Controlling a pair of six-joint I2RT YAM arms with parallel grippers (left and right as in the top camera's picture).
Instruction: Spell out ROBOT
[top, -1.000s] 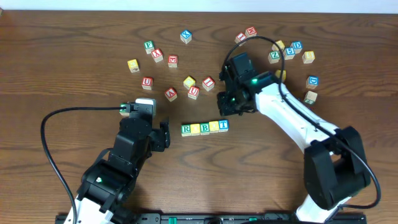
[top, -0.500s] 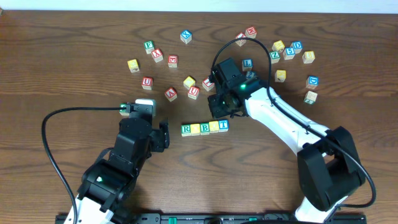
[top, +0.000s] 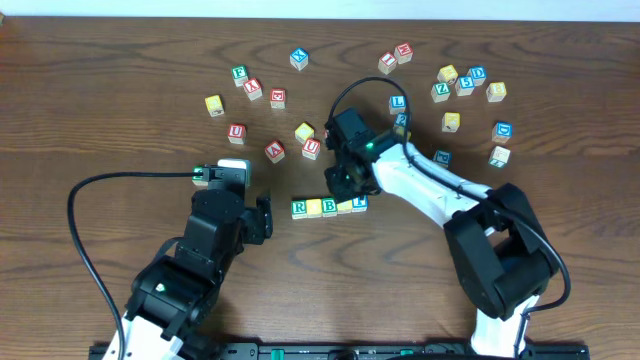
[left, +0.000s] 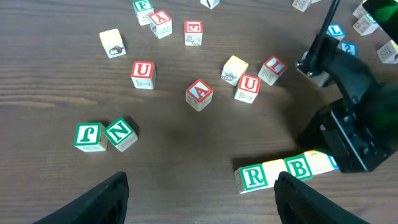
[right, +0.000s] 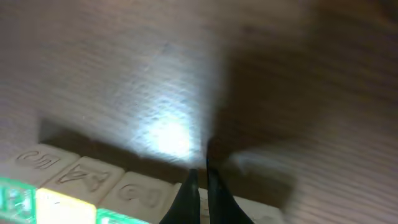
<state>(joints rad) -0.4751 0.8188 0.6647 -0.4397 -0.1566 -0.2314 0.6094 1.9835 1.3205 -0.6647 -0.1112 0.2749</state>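
Left arm (top: 205, 240): black housings, white base link, black cable (top: 72, 215) loop. Right arm (top: 430, 185): white links, black joints, green LED (top: 369, 147). Right hand (right: 200, 165): slim dark fingers (right: 186, 196).

Row nearest me: green R cube (left: 253, 177), green B cube (left: 300, 168).
Green pair, touching: J cube (left: 88, 136), N cube (left: 120, 132).
Red letters, middle: U cube (left: 143, 73), A cube (left: 199, 93), second U cube (left: 249, 84).
Blue, far back: L cube (left: 336, 30).
Other cubes: too small for me to read.
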